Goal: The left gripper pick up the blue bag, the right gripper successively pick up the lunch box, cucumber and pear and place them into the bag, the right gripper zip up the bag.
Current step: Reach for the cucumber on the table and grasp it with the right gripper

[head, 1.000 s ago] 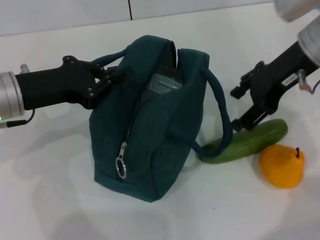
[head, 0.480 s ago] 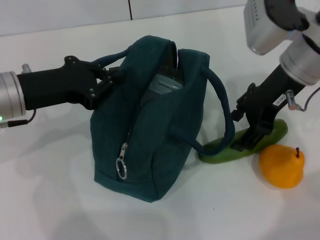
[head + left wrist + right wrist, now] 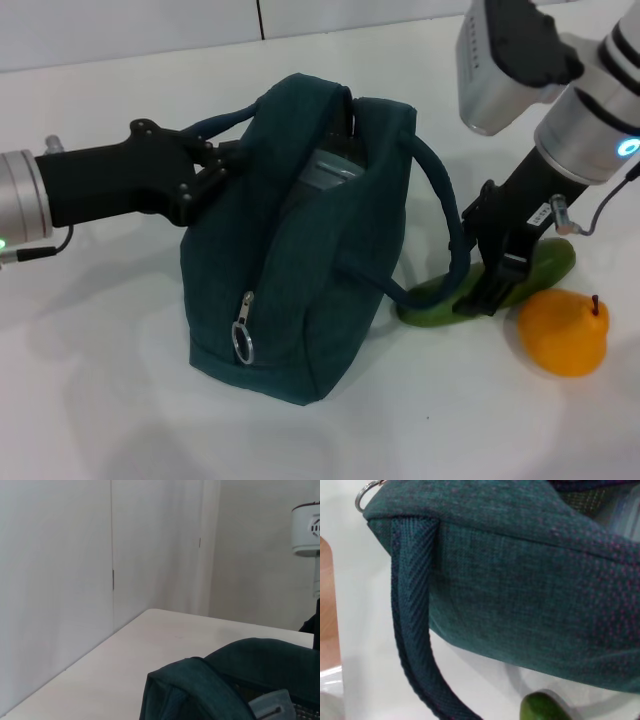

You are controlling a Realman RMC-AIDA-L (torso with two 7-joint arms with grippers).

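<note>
My left gripper [image 3: 213, 165] is clenched on a handle of the dark teal fabric bag [image 3: 300, 240], propping its mouth open; the clear lunch box [image 3: 325, 170] sits inside. My right gripper [image 3: 500, 280] is down on the long green cucumber [image 3: 540, 265] beside the orange pear [image 3: 563, 330], fingers straddling it, not visibly closed. Cucumber step: squeeze, then lift

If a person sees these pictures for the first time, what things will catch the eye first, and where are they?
First comes the blue bag, standing open-topped in the middle of the white table, with the lunch box showing inside. The left tool grips the handle on the bag's left side. To the right, the right tool is down on the cucumber, and the pear lies just beside it.
</note>
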